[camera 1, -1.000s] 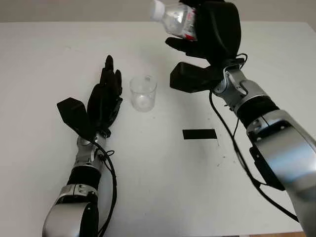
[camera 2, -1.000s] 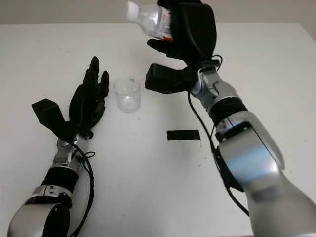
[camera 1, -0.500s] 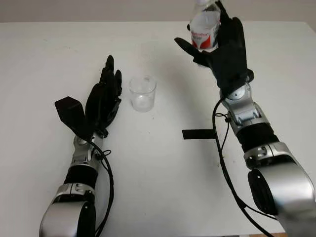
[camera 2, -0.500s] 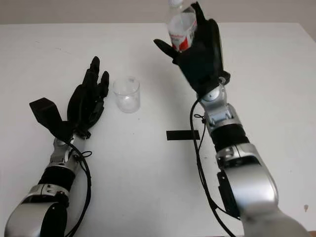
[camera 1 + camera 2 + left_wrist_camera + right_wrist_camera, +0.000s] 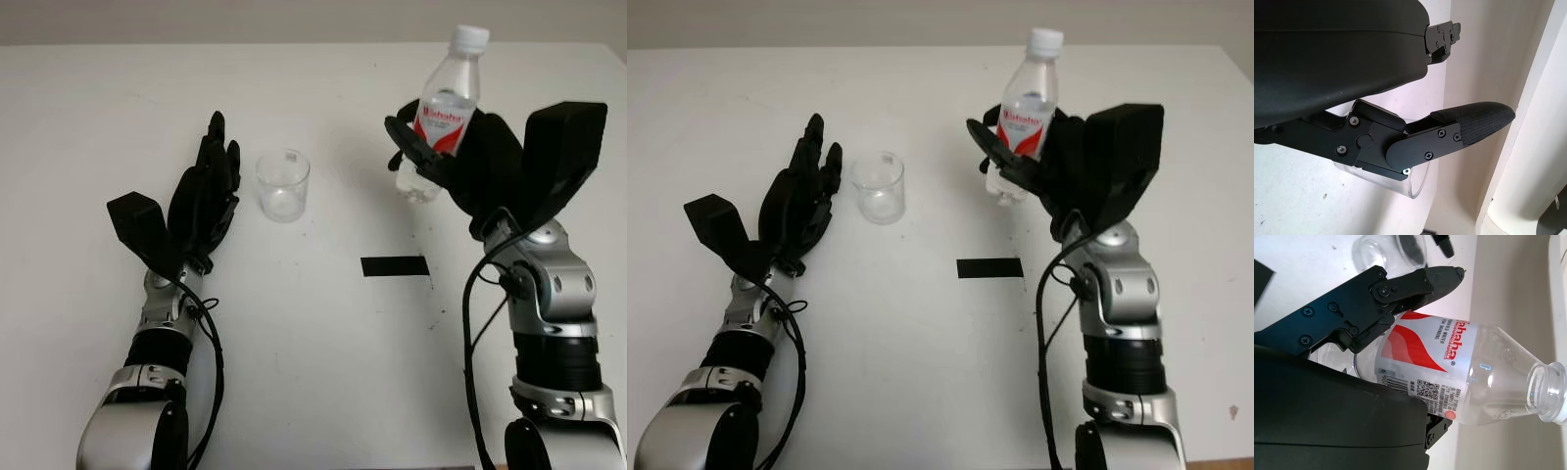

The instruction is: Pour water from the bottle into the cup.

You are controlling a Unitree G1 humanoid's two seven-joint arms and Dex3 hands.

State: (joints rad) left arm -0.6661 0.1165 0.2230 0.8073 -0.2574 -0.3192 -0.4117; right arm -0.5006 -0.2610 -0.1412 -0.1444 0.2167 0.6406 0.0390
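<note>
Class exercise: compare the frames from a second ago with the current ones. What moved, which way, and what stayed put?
The right hand, shut on the bottle, swung it from tipped over with its neck towards the cup's side back to upright, and brought it down and nearer, to the right of the cup. The cup, the black tape strip and the open left hand beside the cup stayed where they were.

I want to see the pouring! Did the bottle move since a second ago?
Yes. The bottle, held in the right hand, was tipped sideways high over the table; now it is upright and lower, right of the cup, above the black tape.
</note>
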